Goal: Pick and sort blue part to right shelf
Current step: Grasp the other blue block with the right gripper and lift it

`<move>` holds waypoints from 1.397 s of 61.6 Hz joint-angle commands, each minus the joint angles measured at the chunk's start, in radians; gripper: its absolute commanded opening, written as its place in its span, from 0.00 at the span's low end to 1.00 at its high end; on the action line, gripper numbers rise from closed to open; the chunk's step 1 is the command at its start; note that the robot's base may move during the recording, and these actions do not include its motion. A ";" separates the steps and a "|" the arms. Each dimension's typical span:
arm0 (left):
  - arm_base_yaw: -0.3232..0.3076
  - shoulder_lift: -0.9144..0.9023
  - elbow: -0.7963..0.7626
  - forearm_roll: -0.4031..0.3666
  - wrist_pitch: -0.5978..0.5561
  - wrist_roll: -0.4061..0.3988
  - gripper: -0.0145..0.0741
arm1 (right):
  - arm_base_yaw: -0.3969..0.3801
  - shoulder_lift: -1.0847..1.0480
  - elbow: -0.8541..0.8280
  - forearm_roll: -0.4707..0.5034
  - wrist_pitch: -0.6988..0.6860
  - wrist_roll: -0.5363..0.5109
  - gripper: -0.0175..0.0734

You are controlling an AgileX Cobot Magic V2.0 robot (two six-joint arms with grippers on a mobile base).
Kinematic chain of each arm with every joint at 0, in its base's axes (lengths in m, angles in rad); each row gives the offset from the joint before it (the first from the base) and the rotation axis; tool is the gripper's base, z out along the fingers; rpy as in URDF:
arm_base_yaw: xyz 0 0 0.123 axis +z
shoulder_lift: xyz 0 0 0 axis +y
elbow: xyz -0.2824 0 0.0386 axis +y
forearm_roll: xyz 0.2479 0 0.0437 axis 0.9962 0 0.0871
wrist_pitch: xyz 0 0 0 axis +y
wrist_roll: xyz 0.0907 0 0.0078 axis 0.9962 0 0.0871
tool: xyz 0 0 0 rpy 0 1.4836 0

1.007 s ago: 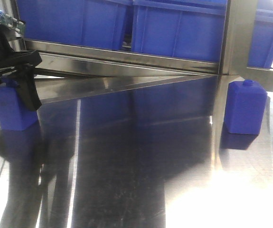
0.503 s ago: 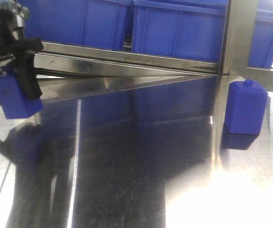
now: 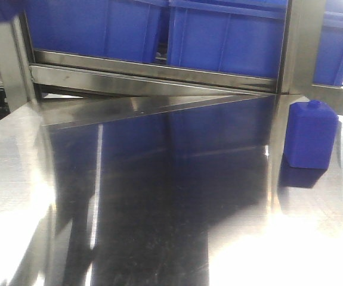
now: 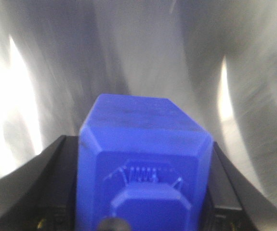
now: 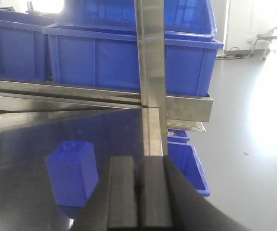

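A blue part, a blocky blue plastic bottle shape, fills the left wrist view, and my left gripper is shut on it, with a black finger on each side. The steel surface behind it is blurred. Only the blurred lower end of this part shows in the front view, at the top left corner. A second blue part stands upright on the steel table at the right, just past the shelf post. It also shows as the blue part left of my right gripper, which is shut with its pads together and holds nothing.
A steel shelf rail crosses the back and carries large blue bins. The reflective steel table spreads across the front. More blue bins sit on the floor beyond the table's right edge.
My left gripper, shut on the blue part, has lifted it off the table at the left and risen out of the front view. The right-hand part has stayed put.
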 commanded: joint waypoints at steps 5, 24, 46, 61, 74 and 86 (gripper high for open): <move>-0.006 -0.205 0.103 -0.016 -0.178 0.008 0.56 | -0.003 0.035 -0.128 0.005 -0.017 -0.003 0.26; -0.006 -0.521 0.449 0.001 -0.434 0.010 0.56 | 0.008 0.334 -0.413 0.005 0.093 -0.003 0.64; -0.006 -0.717 0.569 0.003 -0.476 0.027 0.56 | 0.207 0.731 -0.756 0.005 0.443 -0.012 0.87; -0.006 -0.722 0.569 0.003 -0.477 0.027 0.56 | 0.301 1.123 -1.126 -0.031 0.921 0.111 0.87; -0.006 -0.722 0.569 0.003 -0.477 0.027 0.56 | 0.302 1.435 -1.359 -0.162 1.121 0.309 0.87; -0.006 -0.722 0.569 0.003 -0.477 0.027 0.56 | 0.302 1.582 -1.409 -0.112 1.050 0.320 0.87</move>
